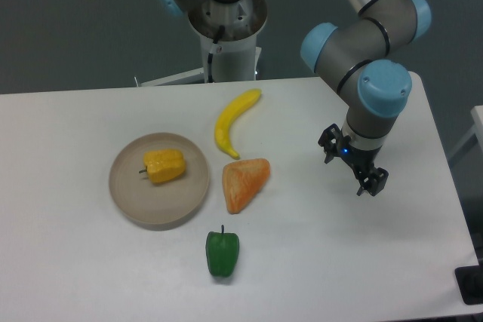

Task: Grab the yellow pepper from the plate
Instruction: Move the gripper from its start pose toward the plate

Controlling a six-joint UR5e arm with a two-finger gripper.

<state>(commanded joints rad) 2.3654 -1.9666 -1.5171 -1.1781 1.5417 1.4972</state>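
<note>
Brightness: we see an evenly lit scene, the white table [90,277] bright but not blown out.
Light source: overhead and diffuse, by our reading.
Shadows: soft and short, hugging the green pepper [223,253] and the plate [124,201].
Glare: we catch a faint sheen on the banana [232,121].
Sharpness: slightly soft overall; the gripper [355,167] looks grainy and dark.

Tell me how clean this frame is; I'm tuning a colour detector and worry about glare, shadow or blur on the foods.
Fixed camera view: lighting is soft and even, shadows are faint, and the white table shows no hard glare. The yellow pepper on the plate and the green pepper look slightly soft-edged but well saturated. The hand is dark, its finger detail hard to resolve.
</note>
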